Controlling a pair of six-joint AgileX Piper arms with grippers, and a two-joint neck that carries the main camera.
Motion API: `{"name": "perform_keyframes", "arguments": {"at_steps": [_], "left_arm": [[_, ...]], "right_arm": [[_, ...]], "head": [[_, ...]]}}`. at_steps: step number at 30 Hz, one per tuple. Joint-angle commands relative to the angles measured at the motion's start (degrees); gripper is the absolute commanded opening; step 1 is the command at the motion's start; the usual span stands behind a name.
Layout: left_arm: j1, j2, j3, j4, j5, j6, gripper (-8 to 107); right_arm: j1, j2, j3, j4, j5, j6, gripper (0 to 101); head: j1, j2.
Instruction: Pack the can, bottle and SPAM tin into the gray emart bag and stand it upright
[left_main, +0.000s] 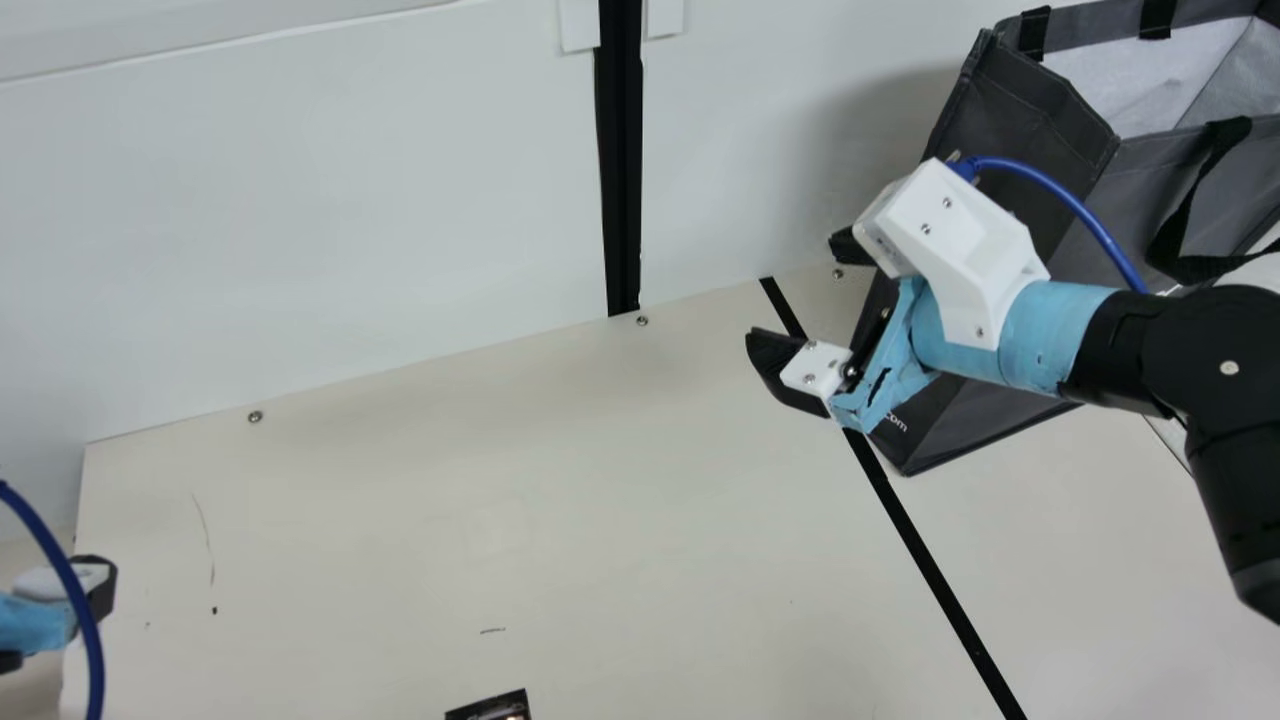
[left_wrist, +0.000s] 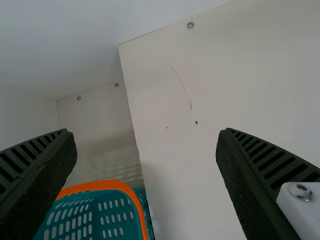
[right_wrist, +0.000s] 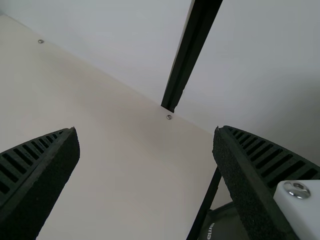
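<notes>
A cream table (left_main: 400, 520) meets a white wall (left_main: 300, 200), and near that wall, at the main view's upper right, the gray emart bag (left_main: 1020, 120) stands upright with its top open. The right gripper (left_main: 795, 292), just in front of it, and the left gripper (left_main: 56, 625), at the left edge, both have fingers wide apart, holding nothing. At the bottom edge is what may be a dark box (left_main: 495, 708), mostly cut off.

The right arm (left_main: 1225, 360) is black, round-jointed, with light-blue wrap (left_main: 1065, 335), a white angular housing (left_main: 955, 260), small screws (left_main: 947, 203) and blue cable (left_main: 1092, 218). The left arm (left_main: 35, 625) — light blue, likewise cabled. Fingers (right_wrist: 40, 180) — black, ribbed.
</notes>
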Motion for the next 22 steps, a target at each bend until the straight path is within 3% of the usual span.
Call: {"name": "perform_keyframes", "arguments": {"at_steps": [1,22], "left_arm": [[0.00,0.00,0.00,0.00,0.00,0.00,90],[0.00,0.00,0.00,0.00,0.00,0.00,90]], "right_arm": [[0.00,0.00,0.00,0.00,0.00,0.00,95],[0.00,0.00,0.00,-0.01,0.00,0.00,95]], "head": [[-1.30,-0.05],[-1.30,-0.05]]}}
